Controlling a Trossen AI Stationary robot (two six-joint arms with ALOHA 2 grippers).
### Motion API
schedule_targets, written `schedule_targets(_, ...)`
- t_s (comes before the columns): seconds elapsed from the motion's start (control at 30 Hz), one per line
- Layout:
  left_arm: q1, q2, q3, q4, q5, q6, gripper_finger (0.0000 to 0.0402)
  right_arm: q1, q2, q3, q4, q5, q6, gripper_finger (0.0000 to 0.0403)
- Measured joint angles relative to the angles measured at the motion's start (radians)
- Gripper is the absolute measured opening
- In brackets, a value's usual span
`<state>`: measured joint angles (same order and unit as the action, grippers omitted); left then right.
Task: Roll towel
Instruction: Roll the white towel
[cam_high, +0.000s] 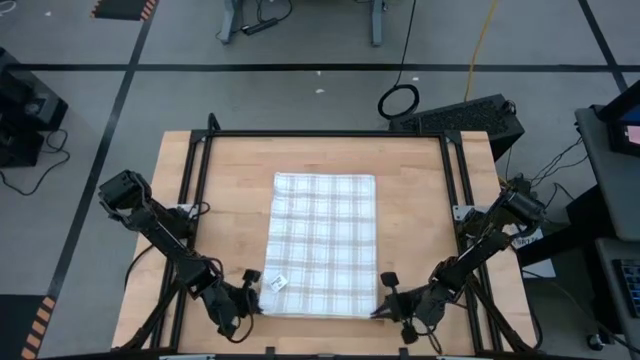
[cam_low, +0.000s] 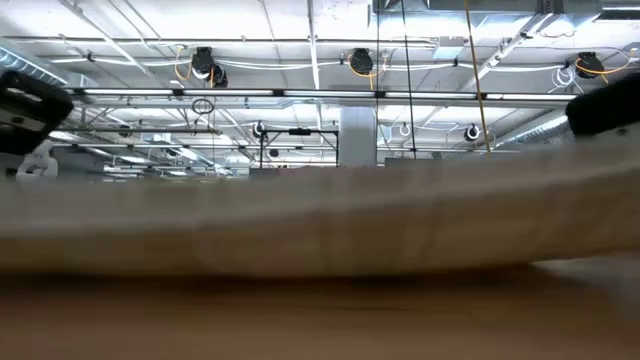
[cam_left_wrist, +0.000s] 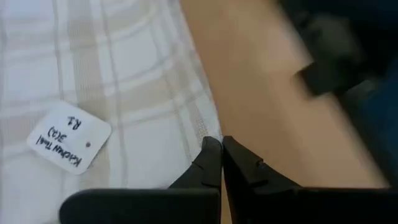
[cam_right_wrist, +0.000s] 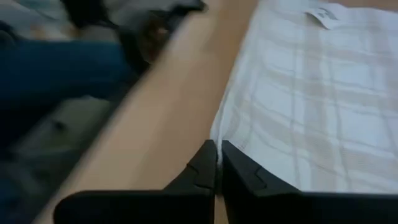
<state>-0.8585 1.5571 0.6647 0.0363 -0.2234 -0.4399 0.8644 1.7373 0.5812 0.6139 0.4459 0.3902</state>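
Its near edge lifted off the wooden table (cam_high: 420, 200), the towel (cam_high: 322, 245) lies spread as a long rectangle, its faint grey plaid showing across the white cloth and its small white tag (cam_high: 278, 282) resting on top close to one near corner. That tagged corner sits right at the tips of the left gripper (cam_high: 252, 300), whose two dark fingers (cam_left_wrist: 208, 163) are pressed together with the cloth's edge meeting them at the very point; some fabric is pinched between them. At the other near corner the right gripper (cam_high: 383, 306) is placed the same way, its fingers (cam_right_wrist: 205, 163) closed against each other at the hem, with bare wood to one side of them and checked cloth to the other; fabric is pinched here too. Seen level from the table top, the towel's near edge (cam_low: 320, 225) fills the width as a pale band. Beyond both arms, a black frame (cam_high: 330, 133) borders the table.
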Motion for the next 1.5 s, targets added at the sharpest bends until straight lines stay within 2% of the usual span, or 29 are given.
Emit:
schedule_targets(0.07,-0.012,-0.004,0.0,0.074,0.014,0.0,0.0004,0.001,-0.022,0.0,0.001,-0.051,0.051,0.0005)
schedule_targets(0.17,-0.024,-0.025,0.0,0.149,0.015,0.001,0.0004,0.001,-0.062,0.0,0.001,-0.06,0.122,0.0003)
schedule_targets(0.33,-0.028,-0.092,0.0,0.154,-0.008,0.048,0.0004,0.0,-0.126,0.0,-0.017,-0.03,0.086,0.0003)
schedule_targets(0.47,-0.013,-0.157,0.0,0.07,-0.09,0.113,0.0004,-0.018,-0.188,0.001,-0.094,0.047,0.053,0.0002)
schedule_targets(0.63,0.034,-0.244,0.0,-0.078,-0.158,0.133,0.0004,-0.065,-0.282,0.001,-0.239,0.06,0.042,0.0001)
schedule_targets(0.8,0.118,-0.305,0.001,-0.232,-0.192,0.133,0.0004,-0.145,-0.36,0.001,-0.406,0.083,0.03,0.0001)
schedule_targets(0.97,0.194,-0.31,0.0,-0.376,-0.184,0.106,0.0004,-0.206,-0.371,0.001,-0.514,0.067,0.025,0.0001)
schedule_targets(1.1,0.21,-0.317,0.0,-0.388,-0.175,0.15,0.0004,-0.223,-0.37,0.002,-0.532,0.05,0.013,0.0)
schedule_targets(1.27,0.256,-0.351,0.0,-0.395,-0.277,0.23,0.0004,-0.26,-0.372,0.002,-0.545,0.136,-0.051,0.0)
schedule_targets(1.37,0.274,-0.378,0.0,-0.39,-0.224,0.237,0.0004,-0.272,-0.372,0.002,-0.537,0.108,-0.039,0.0)
schedule_targets(1.5,0.239,-0.415,0.0,-0.348,-0.085,0.184,0.0004,-0.238,-0.372,0.002,-0.521,-0.036,0.063,0.0)
